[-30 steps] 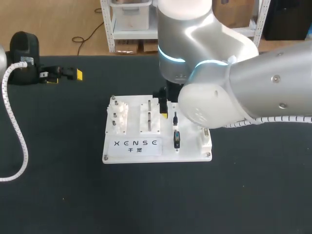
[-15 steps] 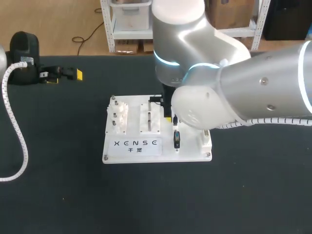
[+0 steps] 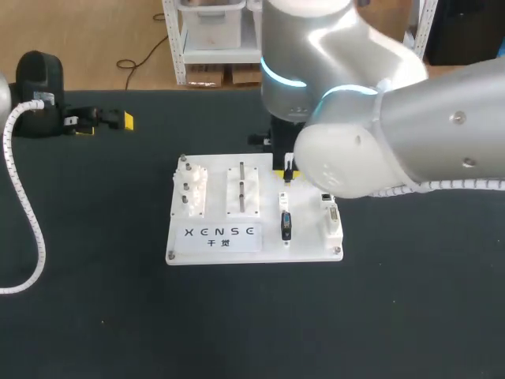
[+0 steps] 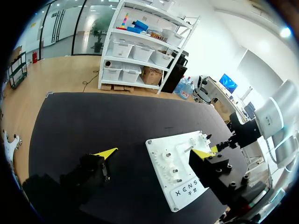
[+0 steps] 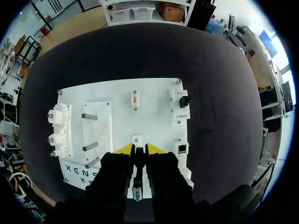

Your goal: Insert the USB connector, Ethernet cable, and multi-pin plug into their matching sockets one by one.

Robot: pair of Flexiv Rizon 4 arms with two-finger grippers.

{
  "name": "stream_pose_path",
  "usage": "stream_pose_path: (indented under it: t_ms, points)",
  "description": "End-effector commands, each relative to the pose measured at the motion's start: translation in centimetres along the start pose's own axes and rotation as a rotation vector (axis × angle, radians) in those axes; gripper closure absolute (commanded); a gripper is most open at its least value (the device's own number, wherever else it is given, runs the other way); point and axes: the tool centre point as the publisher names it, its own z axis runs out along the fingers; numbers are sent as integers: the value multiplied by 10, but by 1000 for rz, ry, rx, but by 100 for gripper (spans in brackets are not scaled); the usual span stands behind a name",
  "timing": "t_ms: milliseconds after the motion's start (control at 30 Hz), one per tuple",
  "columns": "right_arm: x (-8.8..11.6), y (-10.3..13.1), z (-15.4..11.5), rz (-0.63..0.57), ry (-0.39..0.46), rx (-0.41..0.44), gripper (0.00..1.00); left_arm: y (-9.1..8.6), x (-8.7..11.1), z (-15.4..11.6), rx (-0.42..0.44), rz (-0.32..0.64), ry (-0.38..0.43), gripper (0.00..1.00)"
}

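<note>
Nearest on the dark tabletop (image 3: 410, 316) is the front edge of the white board (image 3: 177, 251), which carries a printed strip of lettering (image 3: 221, 232): one row of wide-spaced capitals with two smaller characters beneath. That's the only writing in sight.

Just behind it, the multi-pin plug (image 3: 286, 227) rests on the board, not yet seated, with nothing holding it.

Directly above and just beyond hangs the right tool (image 3: 286, 173), clenched on a slim dark piece. I take that for the Ethernet connector (image 5: 138, 156), though the fingers hide most of it. Just ahead of the tips is a small white socket block (image 5: 136, 140), and the Ethernet socket (image 5: 182, 148) lies off to the right.

Here's the danger, folks. The Ethernet socket is narrow and the connector only thinly pinched. If it comes down a touch off-line or tilted, it could catch the rim and twist in the grip, or lever the board across the tabletop. A trailing lead could also snag the multi-pin plug below.

Far left, well apart from the board, the left tool (image 3: 105, 125) is released, its fingers spread wide around nothing.
</note>
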Motion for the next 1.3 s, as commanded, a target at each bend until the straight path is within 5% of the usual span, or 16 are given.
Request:
stream_pose_path:
  t_ms: [33, 567, 1300]
  points:
    - [9, -22, -15, 13, -48, -23, 100, 0, 0, 0, 0, 0, 0, 0]
    - [13, -63, 4, 57, -13, 57, 100, 0, 0, 0, 0, 0, 0, 0]
    - [9, -71, 23, 58, 11, 95, 100, 0, 0, 0, 0, 0, 0, 0]
